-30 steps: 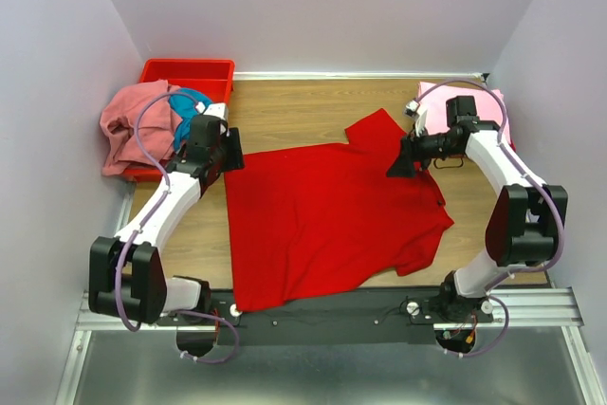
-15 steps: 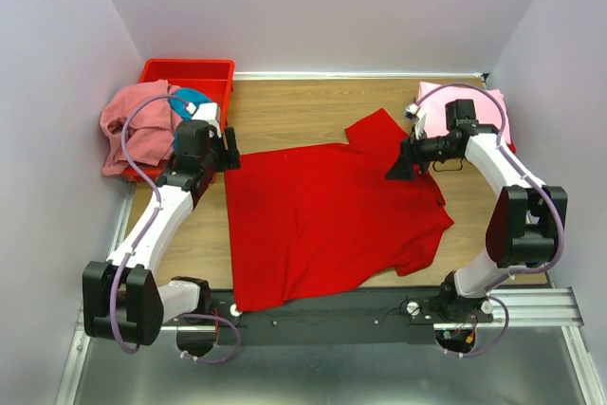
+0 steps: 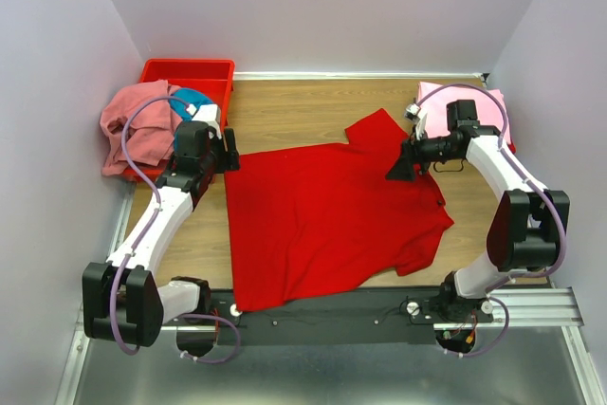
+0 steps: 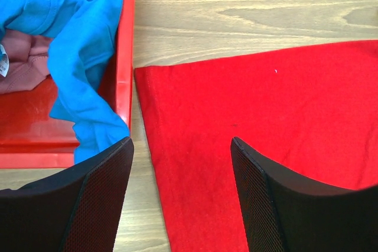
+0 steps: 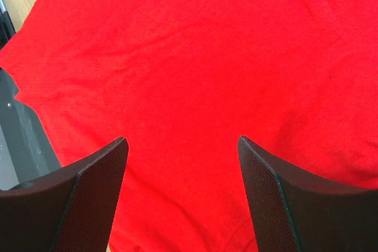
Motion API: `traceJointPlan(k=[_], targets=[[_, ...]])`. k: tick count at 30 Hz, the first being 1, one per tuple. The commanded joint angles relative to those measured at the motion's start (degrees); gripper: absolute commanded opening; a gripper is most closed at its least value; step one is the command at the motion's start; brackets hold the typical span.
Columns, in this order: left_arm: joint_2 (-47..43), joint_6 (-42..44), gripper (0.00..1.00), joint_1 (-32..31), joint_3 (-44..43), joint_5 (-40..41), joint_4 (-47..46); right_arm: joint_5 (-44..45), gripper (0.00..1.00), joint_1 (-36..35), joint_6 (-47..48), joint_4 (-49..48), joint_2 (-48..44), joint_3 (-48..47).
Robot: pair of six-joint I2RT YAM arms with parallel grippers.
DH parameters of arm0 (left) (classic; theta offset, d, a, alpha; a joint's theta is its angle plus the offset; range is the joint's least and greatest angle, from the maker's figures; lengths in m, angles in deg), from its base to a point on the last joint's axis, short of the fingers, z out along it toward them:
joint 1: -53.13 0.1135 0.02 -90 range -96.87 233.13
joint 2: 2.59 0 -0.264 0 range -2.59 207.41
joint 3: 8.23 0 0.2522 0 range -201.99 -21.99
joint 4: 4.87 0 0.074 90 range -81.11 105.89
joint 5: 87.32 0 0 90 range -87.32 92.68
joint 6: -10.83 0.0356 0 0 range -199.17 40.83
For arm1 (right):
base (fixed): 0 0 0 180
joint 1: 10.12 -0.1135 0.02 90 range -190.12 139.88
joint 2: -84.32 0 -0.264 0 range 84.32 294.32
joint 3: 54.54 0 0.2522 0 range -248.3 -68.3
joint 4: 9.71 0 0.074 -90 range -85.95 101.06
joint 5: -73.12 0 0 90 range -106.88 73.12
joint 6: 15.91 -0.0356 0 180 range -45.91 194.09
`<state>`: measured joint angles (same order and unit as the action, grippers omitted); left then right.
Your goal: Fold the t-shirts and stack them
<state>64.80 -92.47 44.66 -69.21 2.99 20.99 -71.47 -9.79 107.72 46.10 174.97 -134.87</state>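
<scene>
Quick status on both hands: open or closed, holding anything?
Left hand: open, holding nothing, over a corner of the red t-shirt.
Right hand: open, holding nothing, over the same shirt.

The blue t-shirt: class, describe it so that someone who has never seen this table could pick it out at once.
At the far left corner of the wooden table stands a red plastic bin. The blue t-shirt lies crumpled in it, beside a salmon pink shirt. It is the only blue cloth; the shirt spread flat on the table is red.
</scene>
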Motion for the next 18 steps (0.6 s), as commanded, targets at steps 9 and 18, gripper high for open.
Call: traceJointPlan(k=[9, 18], targets=[[-0.4, 0.6, 0.74, -0.1, 0.6, -1.6, -0.9, -1.8, 0.82, 0.4, 1.2, -0.7, -1.1, 1.0], [5.4, -0.6, 0.71, -0.2, -0.8, 1.1, 0.2, -1.8, 0.82, 0.5, 1.4, -0.7, -0.9, 1.0]])
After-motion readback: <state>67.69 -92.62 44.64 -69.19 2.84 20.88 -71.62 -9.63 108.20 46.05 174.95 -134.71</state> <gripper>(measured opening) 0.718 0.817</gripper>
